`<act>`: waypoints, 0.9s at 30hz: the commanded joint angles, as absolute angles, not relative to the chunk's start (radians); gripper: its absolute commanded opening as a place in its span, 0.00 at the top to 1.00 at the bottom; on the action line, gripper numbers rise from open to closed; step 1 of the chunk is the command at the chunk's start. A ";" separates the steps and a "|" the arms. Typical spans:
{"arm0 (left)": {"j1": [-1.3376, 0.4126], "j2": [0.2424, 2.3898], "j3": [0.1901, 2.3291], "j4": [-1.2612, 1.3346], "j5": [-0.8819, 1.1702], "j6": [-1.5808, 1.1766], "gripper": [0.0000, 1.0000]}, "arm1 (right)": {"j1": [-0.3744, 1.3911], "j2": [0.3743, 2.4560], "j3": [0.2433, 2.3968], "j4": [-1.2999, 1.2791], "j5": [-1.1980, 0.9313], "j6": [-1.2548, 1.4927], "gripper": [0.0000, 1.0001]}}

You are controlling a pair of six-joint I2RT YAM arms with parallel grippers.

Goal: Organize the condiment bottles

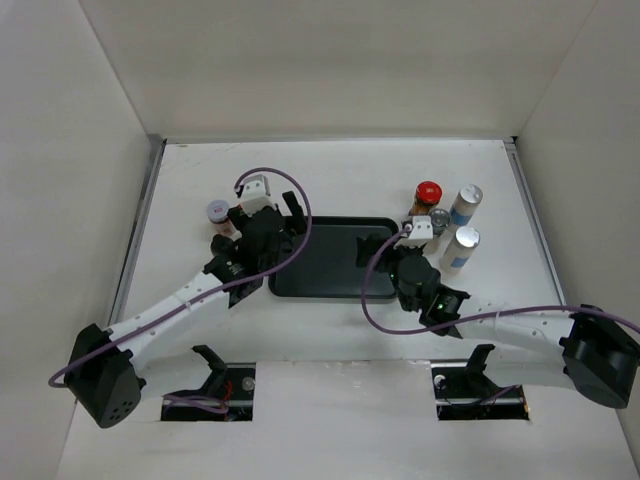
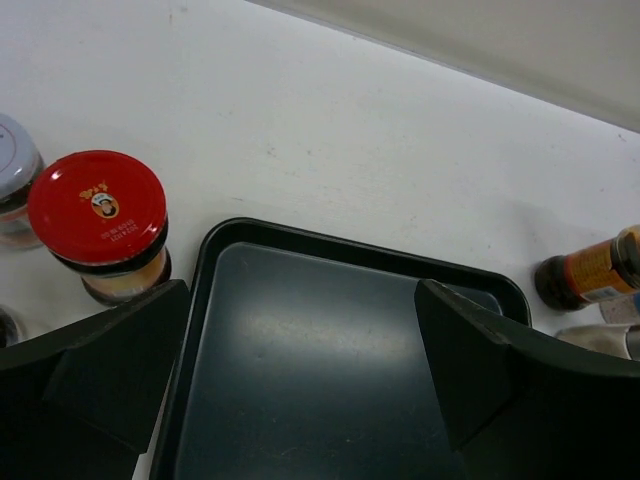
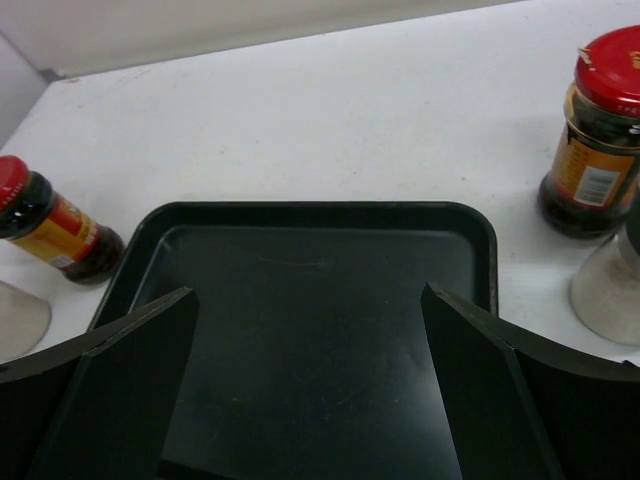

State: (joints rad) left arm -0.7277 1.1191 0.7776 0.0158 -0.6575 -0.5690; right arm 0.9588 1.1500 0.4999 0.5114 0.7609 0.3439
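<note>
— What does the overhead view show?
— A black tray (image 1: 335,262) at mid-table. The left gripper (image 1: 292,222) hangs over its left edge and the right gripper (image 1: 373,257) over its right, both with jaws spread wide and holding nothing. The condiment bottles stand off the tray: a pale-lidded jar (image 1: 218,211) to its left, a red-capped jar (image 1: 427,192) and two silver-capped cylinders (image 1: 466,204) to its right.
— And the left wrist?
— A red-lidded jar (image 2: 97,207) just beside the tray's left corner.
— The right wrist?
— Dark jars on either side of the tray, and a pale bottle (image 3: 608,290) to its right.

The tray (image 1: 330,262) lies mid-frame. Jars (image 1: 218,211) stand just left of it, bottles (image 1: 466,203) just right.
</note>
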 commanded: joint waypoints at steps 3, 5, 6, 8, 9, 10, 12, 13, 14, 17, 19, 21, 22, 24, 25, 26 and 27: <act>-0.699 1.095 0.818 -0.014 -0.683 -0.549 0.00 | 0.964 1.140 0.460 0.638 0.701 0.367 0.00; -0.688 1.106 0.830 -0.009 -0.687 -0.519 0.00 | 0.964 1.132 0.449 0.647 0.695 0.368 0.00; -0.686 1.111 0.836 -0.002 -0.689 -0.499 0.00 | 0.964 1.126 0.446 0.647 0.686 0.367 0.00; -0.676 1.126 0.851 0.012 -0.704 -0.466 0.00 | 0.964 1.109 0.439 0.655 0.657 0.368 0.00; -0.670 1.132 0.862 0.015 -0.724 -0.453 0.00 | 0.964 1.109 0.436 0.663 0.634 0.371 0.00; -0.667 1.138 0.876 0.017 -0.744 -0.430 0.00 | 0.964 1.109 0.431 0.672 0.612 0.377 0.00; -0.663 1.144 0.890 0.032 -0.768 -0.387 0.00 | 0.964 1.112 0.429 0.663 0.563 0.402 0.05; -0.656 1.146 0.891 0.055 -0.767 -0.368 0.00 | 0.964 1.111 0.431 0.660 0.540 0.409 0.29; -0.647 1.150 0.891 0.078 -0.756 -0.351 0.00 | 0.964 1.114 0.436 0.655 0.531 0.411 0.53; -0.607 1.169 0.907 0.101 -0.718 -0.319 0.61 | 0.964 1.132 0.456 0.603 0.526 0.416 0.82; -0.576 1.192 0.919 0.081 -0.704 -0.321 0.68 | 0.959 1.140 0.462 0.586 0.526 0.426 0.78; -0.553 1.218 0.927 0.061 -0.706 -0.330 0.60 | 0.958 1.137 0.459 0.592 0.525 0.428 0.62; -0.547 1.227 0.928 0.057 -0.710 -0.333 0.52 | 0.955 1.134 0.456 0.597 0.523 0.428 0.54; -0.527 1.241 0.931 0.040 -0.724 -0.342 0.32 | 0.943 1.141 0.449 0.609 0.522 0.428 0.36; -0.521 1.244 0.931 0.028 -0.735 -0.348 0.24 | 0.938 1.147 0.451 0.609 0.517 0.428 0.29; -0.510 1.249 0.930 0.020 -0.748 -0.351 0.19 | 0.938 1.152 0.456 0.603 0.512 0.429 0.25; -0.493 1.258 0.927 0.012 -0.747 -0.354 0.16 | 0.940 1.155 0.457 0.603 0.508 0.430 0.21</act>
